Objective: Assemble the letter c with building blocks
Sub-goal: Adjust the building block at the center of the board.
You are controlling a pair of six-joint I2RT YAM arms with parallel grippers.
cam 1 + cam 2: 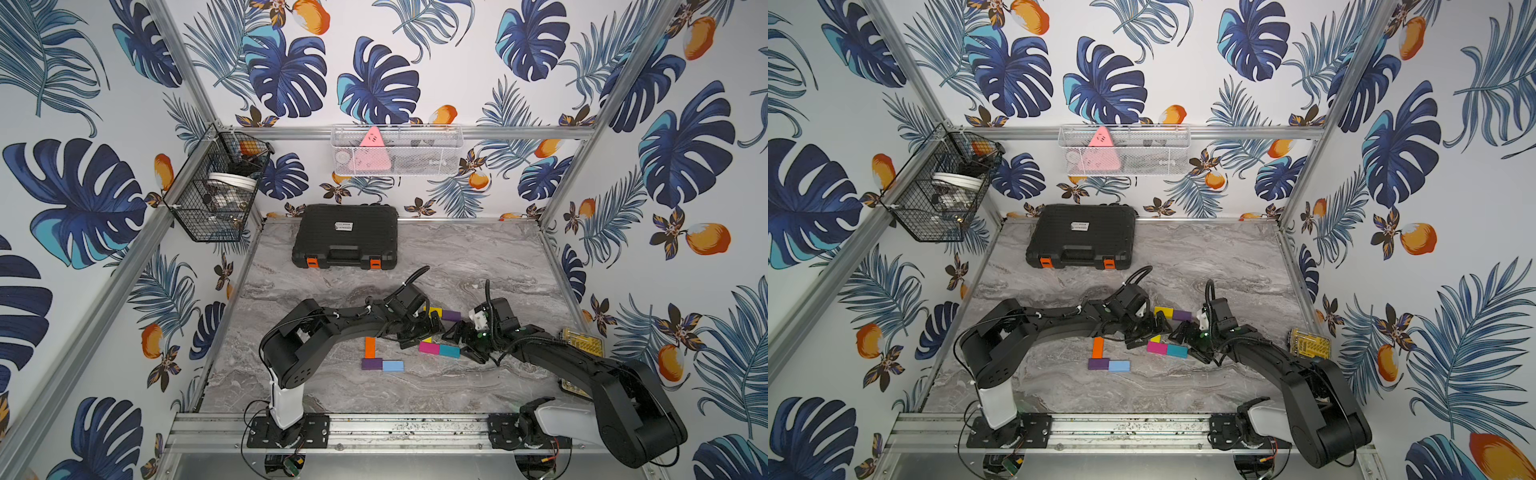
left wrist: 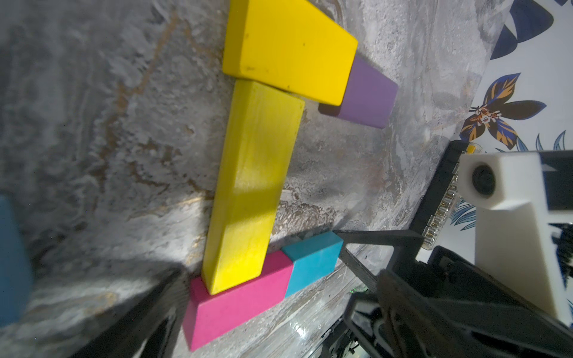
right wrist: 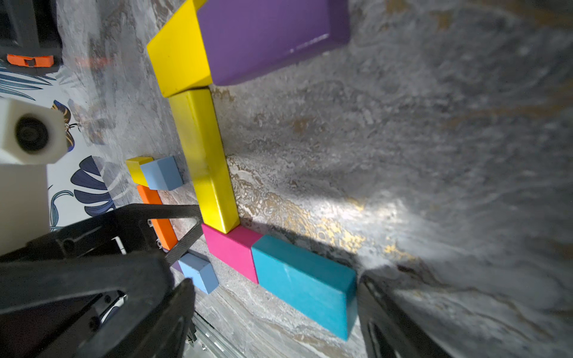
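Spread wide and holding nothing, the left gripper [image 1: 419,332] is sitting low over the bench [image 1: 478,257]. In the right wrist view one of its fingers [image 3: 167,210] is reaching to the corner where the long yellow block [image 2: 251,186] is meeting the magenta block [image 1: 429,347]. Opposite it, the right gripper [image 1: 463,343] is also keeping its jaws apart and clamping nothing, with one finger [image 2: 378,240] touching the free end of the teal block [image 1: 450,351].

Five of the building blocks are lying flat as a C in the front half of the bench, a little toward the right edge and opening toward that edge. The square yellow block [image 1: 435,312] and the purple block [image 1: 451,316] are forming the arm nearer the back edge. The long yellow block is making the spine, mostly hidden under the grippers in both top views. Magenta and teal, end to end, are forming the arm nearer the front edge.

Toward the left edge, an orange block [image 1: 370,347], a second purple block [image 1: 371,364], a yellow block and two light blue blocks [image 1: 393,365] are lying together in a second C. A black case [image 1: 345,237] is resting by the back edge.
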